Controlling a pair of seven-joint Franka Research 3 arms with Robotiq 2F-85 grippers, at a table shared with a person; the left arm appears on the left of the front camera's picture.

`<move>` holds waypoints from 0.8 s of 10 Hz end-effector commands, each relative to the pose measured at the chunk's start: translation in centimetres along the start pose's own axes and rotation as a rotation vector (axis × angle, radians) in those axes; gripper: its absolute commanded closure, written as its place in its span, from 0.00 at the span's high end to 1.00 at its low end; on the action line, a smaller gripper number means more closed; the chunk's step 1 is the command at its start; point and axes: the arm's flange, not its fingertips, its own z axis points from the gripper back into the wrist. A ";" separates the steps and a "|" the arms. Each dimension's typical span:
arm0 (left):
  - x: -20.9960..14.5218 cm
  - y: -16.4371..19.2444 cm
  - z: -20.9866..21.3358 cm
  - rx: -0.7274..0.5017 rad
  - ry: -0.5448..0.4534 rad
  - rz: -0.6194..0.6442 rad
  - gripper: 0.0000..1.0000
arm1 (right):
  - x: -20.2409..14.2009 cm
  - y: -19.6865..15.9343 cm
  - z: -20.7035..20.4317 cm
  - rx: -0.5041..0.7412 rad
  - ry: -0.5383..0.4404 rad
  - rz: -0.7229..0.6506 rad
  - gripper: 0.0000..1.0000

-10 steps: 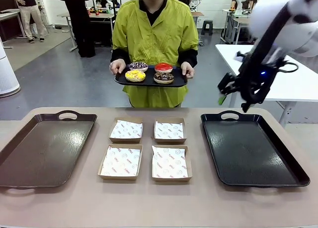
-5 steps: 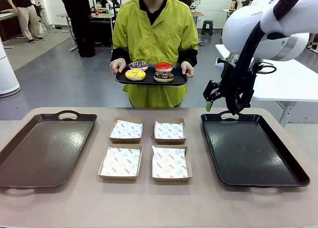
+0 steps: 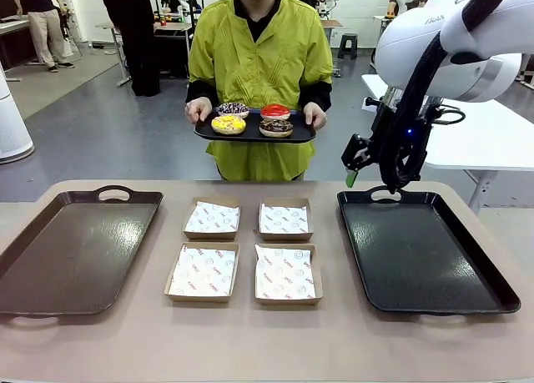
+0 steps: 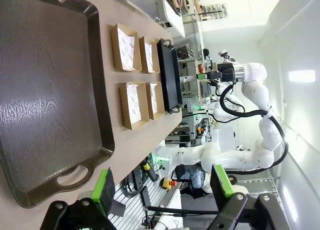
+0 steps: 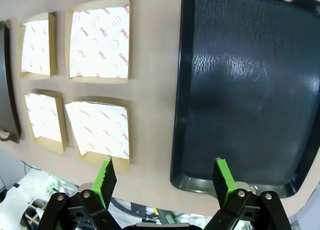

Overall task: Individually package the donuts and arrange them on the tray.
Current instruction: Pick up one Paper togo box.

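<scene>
Four donuts (image 3: 228, 124) on the person's tray (image 3: 250, 139), well apart from wide-open right hand (image 3: 370, 181).

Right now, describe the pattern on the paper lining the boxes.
White paper with scattered red words and faint smileys; clearest in the right wrist view.

premises: a robotics laboratory in a large open hall. evidence: a white jointed robot arm (image 3: 450, 41) with black cabling works over a beige work table (image 3: 250, 350). beyond it lie a smooth grey hall floor (image 3: 108, 141) and a white bench table (image 3: 501, 145). people in dark clothes (image 3: 133, 32) stand at the far benches. the left wrist view shows a yellow box with a red emergency-stop button (image 4: 166, 182) among loose cables at the table's near edge.
</scene>
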 end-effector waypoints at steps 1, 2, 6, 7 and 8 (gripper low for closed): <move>-0.1 -0.1 0.2 -0.006 -0.005 -0.003 1.00 | 0.0 0.1 -0.1 -0.014 -0.005 -0.006 1.00; -0.1 -0.1 0.2 -0.006 -0.005 -0.003 1.00 | 0.0 0.1 -0.1 -0.014 -0.005 -0.006 1.00; -0.1 -0.1 0.2 -0.006 -0.005 -0.003 1.00 | 4.8 4.1 -4.2 -0.122 0.008 -0.070 1.00; -0.1 -0.1 0.2 -0.006 -0.005 -0.003 1.00 | 6.1 5.4 -5.5 -0.129 0.001 -0.077 1.00; -0.1 -0.1 0.2 -0.006 -0.005 -0.003 1.00 | 7.3 6.8 -7.1 -0.152 -0.015 -0.083 1.00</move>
